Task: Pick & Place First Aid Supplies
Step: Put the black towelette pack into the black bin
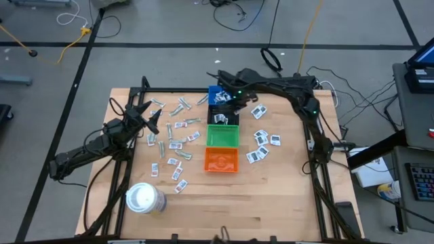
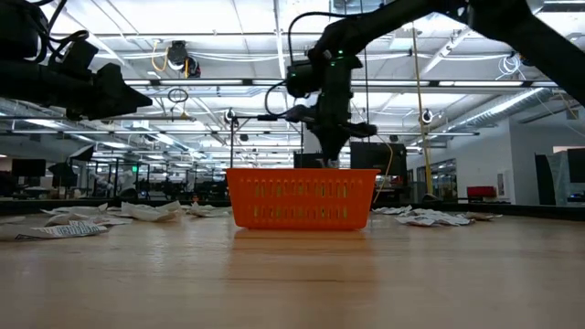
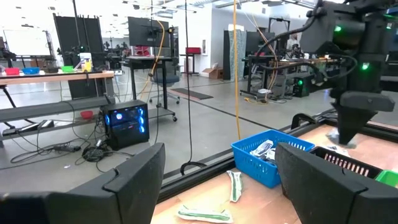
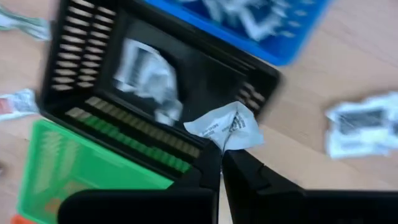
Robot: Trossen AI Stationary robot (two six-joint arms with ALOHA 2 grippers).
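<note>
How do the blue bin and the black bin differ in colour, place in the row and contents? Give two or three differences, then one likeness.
The blue bin is bright blue; the black bin is dark. The blue bin ends the row of bins; the black bin sits between it and the green bin. The blue bin holds several packets; the black bin shows a couple. Both are small slotted bins on the table, side by side.
</note>
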